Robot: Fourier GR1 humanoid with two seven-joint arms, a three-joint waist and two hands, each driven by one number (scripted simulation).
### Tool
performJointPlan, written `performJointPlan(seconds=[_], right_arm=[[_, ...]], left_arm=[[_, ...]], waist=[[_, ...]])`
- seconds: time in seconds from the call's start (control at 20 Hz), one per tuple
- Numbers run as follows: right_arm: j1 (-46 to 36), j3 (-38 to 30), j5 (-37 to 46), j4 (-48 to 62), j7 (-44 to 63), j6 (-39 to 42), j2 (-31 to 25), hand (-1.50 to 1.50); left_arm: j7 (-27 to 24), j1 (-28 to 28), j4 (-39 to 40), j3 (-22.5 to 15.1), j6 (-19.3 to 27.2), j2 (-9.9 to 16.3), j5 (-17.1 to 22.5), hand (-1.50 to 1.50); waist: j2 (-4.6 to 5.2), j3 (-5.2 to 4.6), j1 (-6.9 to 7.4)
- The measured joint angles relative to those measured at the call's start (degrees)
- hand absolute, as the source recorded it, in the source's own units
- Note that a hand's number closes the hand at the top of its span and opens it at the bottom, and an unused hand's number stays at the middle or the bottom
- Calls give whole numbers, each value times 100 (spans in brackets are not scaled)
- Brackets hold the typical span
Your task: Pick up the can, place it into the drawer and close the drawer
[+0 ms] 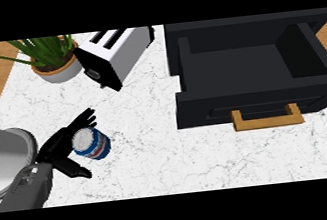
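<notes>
Left hand (64,142): I see it open around the can (92,144), near left.
Drawer (251,70): open, holding nothing visible.
Remaining: lift, place, close.

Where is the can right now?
In the head view the can sits low on the left of the counter, inside the open left robot hand, below the toaster and well left of the open drawer.

Left robot hand (61,147) seemingly open around can (92,143), drawer (255,103) open.

Bright, even light; soft faint shadows
</notes>
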Motion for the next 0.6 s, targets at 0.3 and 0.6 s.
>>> performJointPlan(seconds=[0.3, 0.6], right_arm=[[97, -80, -213, -140, 121, 73, 32, -150], [133, -17, -150, -311, 215, 75, 221, -150]], left_arm=[[41, -343, 489, 126, -12, -157, 123, 150], [328, -495, 508, 109, -363, -274, 260, 150]], waist=[[4, -1, -23], [-11, 9, 6]])
